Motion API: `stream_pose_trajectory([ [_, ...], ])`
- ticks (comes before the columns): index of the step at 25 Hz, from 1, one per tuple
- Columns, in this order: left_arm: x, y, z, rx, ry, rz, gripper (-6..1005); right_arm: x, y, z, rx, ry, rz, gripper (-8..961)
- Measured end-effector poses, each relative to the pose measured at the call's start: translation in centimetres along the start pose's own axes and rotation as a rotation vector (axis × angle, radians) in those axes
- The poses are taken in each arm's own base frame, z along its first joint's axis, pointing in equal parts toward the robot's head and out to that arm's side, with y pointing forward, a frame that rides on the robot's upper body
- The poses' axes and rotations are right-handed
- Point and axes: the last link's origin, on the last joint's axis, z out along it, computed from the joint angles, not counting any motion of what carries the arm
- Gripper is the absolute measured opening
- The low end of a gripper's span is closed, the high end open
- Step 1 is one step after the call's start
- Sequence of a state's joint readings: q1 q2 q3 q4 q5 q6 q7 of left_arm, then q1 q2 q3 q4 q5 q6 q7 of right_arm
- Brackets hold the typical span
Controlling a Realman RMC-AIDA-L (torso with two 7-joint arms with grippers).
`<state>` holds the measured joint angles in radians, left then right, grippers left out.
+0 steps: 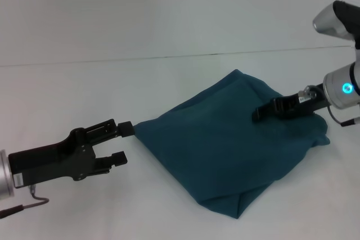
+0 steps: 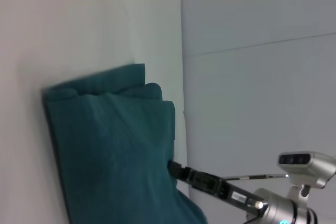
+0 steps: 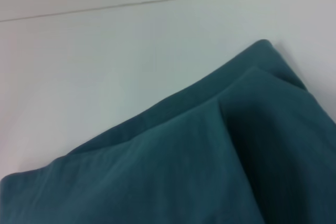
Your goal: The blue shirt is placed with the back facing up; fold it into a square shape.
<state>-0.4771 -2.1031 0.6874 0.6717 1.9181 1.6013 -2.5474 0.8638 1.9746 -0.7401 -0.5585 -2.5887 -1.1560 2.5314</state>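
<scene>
A plain white table (image 1: 169,32) fills the head view, and a thin dark seam (image 1: 169,57) runs across it from side to side, rising slightly toward the right. The same line (image 3: 157,1) shows in the right wrist view, crossing the pale surface near its far part

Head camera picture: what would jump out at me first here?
A dark teal blue shirt, already folded into a rough square, lies on the white table. The right gripper rests on the shirt's right part, and the left gripper, fingers spread open, sits at its left corner.
</scene>
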Motion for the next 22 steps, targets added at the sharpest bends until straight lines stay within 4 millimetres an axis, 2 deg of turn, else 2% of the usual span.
stream_pose_trajectory([
  [5,0.0,0.1,0.0,-0.006,0.003,0.001,936,0.7,0.1,0.8,-0.016,0.006,0.013,588],
  [15,0.2,0.2,0.2,-0.008,0.007,0.004,936,0.6,1.2,0.5,-0.085,0.02,-0.005,585],
  [22,0.2,0.2,0.2,-0.008,0.009,0.005,937,0.0,1.2,-0.4,-0.089,0.011,-0.032,256],
])
